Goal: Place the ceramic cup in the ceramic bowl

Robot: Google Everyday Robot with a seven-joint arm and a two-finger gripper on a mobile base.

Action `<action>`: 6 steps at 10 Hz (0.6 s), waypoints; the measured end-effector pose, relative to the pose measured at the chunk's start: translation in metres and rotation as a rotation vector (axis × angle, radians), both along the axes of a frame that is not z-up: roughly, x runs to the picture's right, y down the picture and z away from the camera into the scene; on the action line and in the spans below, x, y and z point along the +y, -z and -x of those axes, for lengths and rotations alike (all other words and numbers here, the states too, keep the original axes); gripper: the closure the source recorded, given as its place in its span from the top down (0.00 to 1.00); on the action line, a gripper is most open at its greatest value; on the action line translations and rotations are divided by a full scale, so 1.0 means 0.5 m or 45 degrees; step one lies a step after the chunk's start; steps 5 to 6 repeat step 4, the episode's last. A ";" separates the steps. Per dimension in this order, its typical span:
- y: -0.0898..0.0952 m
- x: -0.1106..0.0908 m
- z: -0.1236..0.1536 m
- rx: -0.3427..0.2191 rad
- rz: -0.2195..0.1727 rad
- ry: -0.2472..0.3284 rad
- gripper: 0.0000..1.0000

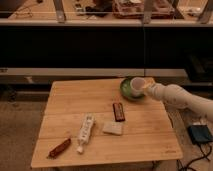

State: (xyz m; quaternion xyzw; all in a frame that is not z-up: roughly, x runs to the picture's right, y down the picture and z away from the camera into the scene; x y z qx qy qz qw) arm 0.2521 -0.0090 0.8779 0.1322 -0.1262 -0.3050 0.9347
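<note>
A green ceramic bowl [128,88] sits at the far right of the wooden table [70,107]. A white ceramic cup [136,83] is over or inside the bowl, at its right side. My gripper [144,87] comes in from the right on a white arm [177,96] and is at the cup. I cannot tell whether the cup rests in the bowl or hangs just above it.
On the table lie a dark red rectangular packet [118,111], a white bottle on its side [85,131], a pale flat packet [113,128] and a red-brown bar [59,148]. A dark railing and glass wall [100,45] stand behind the table. A blue box [201,133] lies on the floor at right.
</note>
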 end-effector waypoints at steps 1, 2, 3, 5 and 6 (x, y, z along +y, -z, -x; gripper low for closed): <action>-0.003 -0.002 -0.009 0.000 0.001 -0.014 0.69; -0.006 -0.003 -0.020 -0.004 0.000 -0.034 0.69; -0.007 -0.005 -0.023 -0.013 -0.004 -0.044 0.69; -0.004 -0.009 -0.023 -0.033 -0.018 -0.056 0.69; -0.004 -0.009 -0.023 -0.033 -0.018 -0.056 0.69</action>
